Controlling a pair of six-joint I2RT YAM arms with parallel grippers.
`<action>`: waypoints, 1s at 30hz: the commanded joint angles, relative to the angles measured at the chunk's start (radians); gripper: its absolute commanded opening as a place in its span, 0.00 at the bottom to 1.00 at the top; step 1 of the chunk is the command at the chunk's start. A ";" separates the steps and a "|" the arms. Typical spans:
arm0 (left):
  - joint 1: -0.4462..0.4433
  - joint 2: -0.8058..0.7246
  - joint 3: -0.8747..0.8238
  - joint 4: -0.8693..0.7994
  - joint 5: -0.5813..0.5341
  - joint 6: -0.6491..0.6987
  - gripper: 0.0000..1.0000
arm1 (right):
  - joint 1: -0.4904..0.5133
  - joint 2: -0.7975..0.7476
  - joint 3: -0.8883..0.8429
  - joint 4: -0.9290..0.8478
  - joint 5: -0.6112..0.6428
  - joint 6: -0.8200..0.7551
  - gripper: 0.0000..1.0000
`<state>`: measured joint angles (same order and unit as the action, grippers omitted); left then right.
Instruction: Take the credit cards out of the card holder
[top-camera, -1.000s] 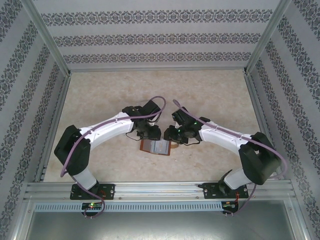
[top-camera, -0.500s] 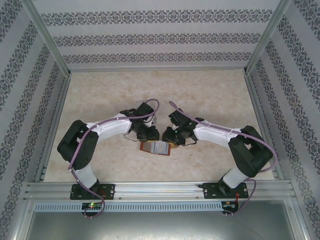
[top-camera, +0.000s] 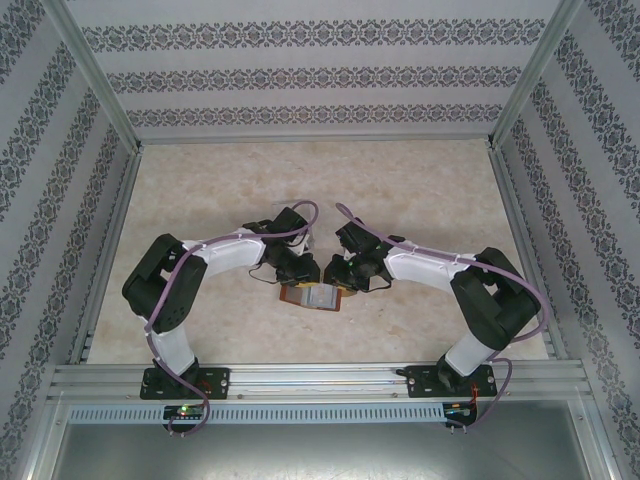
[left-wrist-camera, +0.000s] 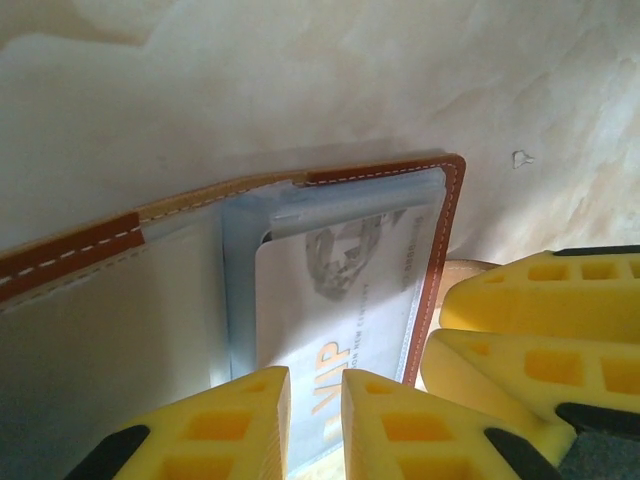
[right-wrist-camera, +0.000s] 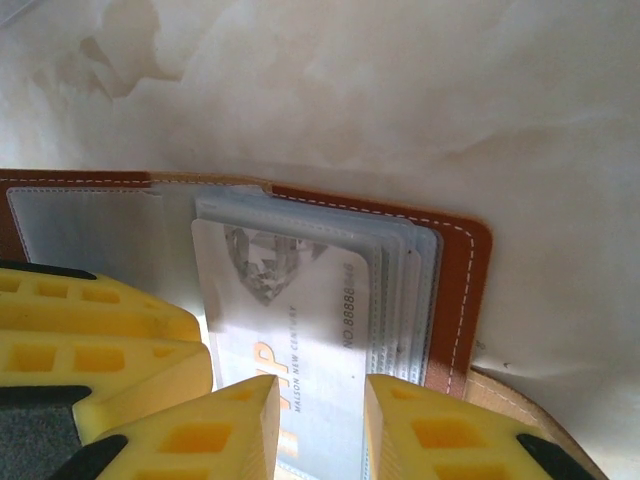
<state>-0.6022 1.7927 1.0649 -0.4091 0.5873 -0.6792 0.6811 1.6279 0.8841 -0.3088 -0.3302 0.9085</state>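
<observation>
Left claw (left-wrist-camera: 315, 378): jaws set narrowly apart, a slim gap between the yellow fingers. They sit over the lower end of the uppermost credit card (left-wrist-camera: 340, 300). No grip on it is evident, and contact cannot be confirmed.

Right claw (right-wrist-camera: 320, 388): jaws somewhat wider and likewise straddling the same card's lower end, with nothing clamped between them.

The card holder (top-camera: 315, 297) lies open and flat on the tabletop (top-camera: 420, 180), in the near middle, well apart from the patterned walls (top-camera: 40, 150) on either side. The credit card is seated in the holder's clear pockets (right-wrist-camera: 405, 290). Its upper edge is short of the pocket mouth, and the stepped edges of further pockets show just beside it. The stitched brown border (right-wrist-camera: 465, 270) runs around the far and outer sides.

Room for moving: a broad bare surface lies beyond the holder towards the far wall, and there is a moderate strip between it and the near rail (top-camera: 320, 378). Directly at the holder the space is tight. The two claws close in from left (top-camera: 297, 275) and right (top-camera: 343, 278), and the right claw's fingers (left-wrist-camera: 540, 295) lie just beside the brown border, near the left claw's own.

Left arm (top-camera: 215, 255) and right arm (top-camera: 430, 268): mirrored, with elbows thrown outward, forearms angled inward to the centre and wrists pitched down over the holder.
</observation>
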 joint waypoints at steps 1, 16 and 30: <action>0.016 0.020 -0.014 0.026 0.016 -0.008 0.19 | 0.003 0.012 0.013 0.007 -0.010 0.012 0.29; 0.022 0.031 -0.022 -0.002 -0.003 0.013 0.14 | 0.003 0.022 -0.005 0.075 -0.047 0.042 0.29; 0.022 0.021 0.004 -0.115 -0.097 0.069 0.11 | 0.002 0.047 -0.010 0.010 0.020 0.009 0.34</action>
<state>-0.5934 1.8080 1.0557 -0.4454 0.5426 -0.6525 0.6811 1.6730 0.8772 -0.2356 -0.3599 0.9371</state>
